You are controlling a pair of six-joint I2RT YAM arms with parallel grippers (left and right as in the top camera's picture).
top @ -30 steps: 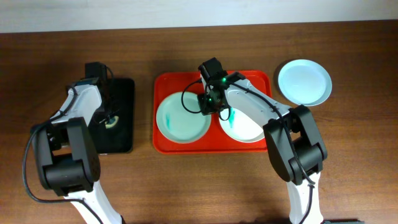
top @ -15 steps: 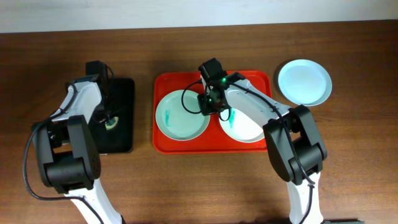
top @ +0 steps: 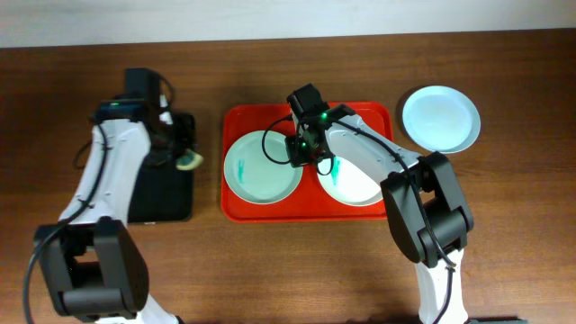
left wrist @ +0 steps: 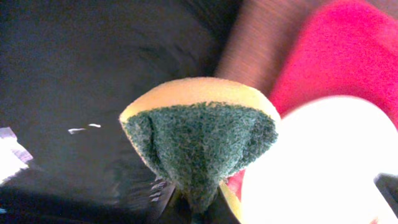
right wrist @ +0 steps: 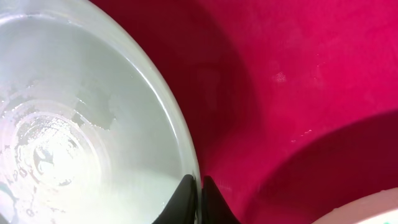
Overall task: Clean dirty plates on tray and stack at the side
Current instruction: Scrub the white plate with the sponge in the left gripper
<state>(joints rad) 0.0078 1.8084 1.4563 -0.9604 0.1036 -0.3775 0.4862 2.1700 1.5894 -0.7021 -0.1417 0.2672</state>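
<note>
We're over the table (top: 504,261) now. The left gripper (left wrist: 196,208) is clamped on a sponge (top: 188,162), yellow with the green scouring face turned toward its wrist camera. The sponge hangs above the right edge of the black tray (top: 166,202), which lies toward the table's left edge.

Near the middle of the table, toward the far edge, lies the red tray (top: 310,213) with two plates side by side inside it. On the left-hand plate (top: 270,180) we can see a teal smear (top: 243,168) near its left side. The right-hand plate (top: 360,184) has a teal streak (top: 334,168) on its left part and is partly covered by the right arm.

The right gripper (right wrist: 194,198) has its fingers nearly together, pinching the right rim of the left-hand plate. The wrist view shows the thin rim running straight in between the two dark tips, with red tray floor just beside it.

The third plate (top: 440,118) sits off the tray on bare wood toward the far right corner, just beside the tray's far right corner. We see no smear on it from above.
</note>
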